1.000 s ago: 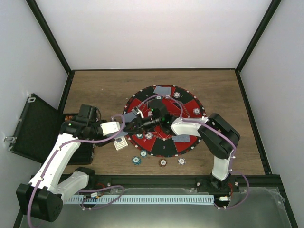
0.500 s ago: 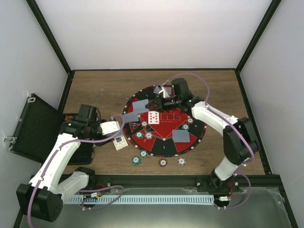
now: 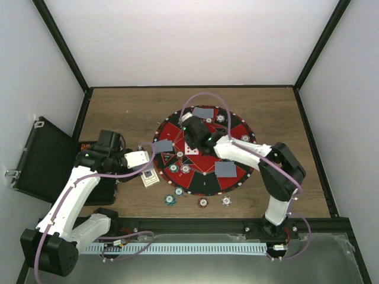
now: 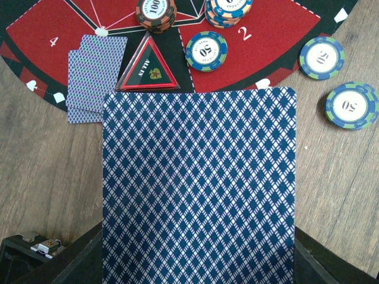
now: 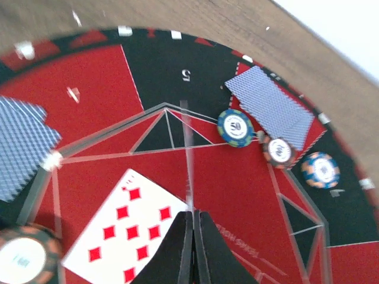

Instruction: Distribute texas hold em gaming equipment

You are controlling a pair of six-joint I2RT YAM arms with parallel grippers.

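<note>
L gripper (image 3: 155, 149): jaws hidden under the blue diamond-patterned card back (image 4: 198, 189), which rides aloft over the wooden tabletop (image 3: 118, 112) just off the round red-and-black felt mat (image 3: 204, 184), so prob. clamped on it. Hold it level as supply.

R gripper (image 5: 192, 218): fingers pressed together over mat centre. A thin pale sliver runs from the tips, maybe a card edge-on; can't tell.

Judged step: lay a board card. Lower it flat just beside the face-up nine of diamonds (image 5: 127, 228), no overlap, clear of the striped poker chips (image 5: 235, 128).
</note>
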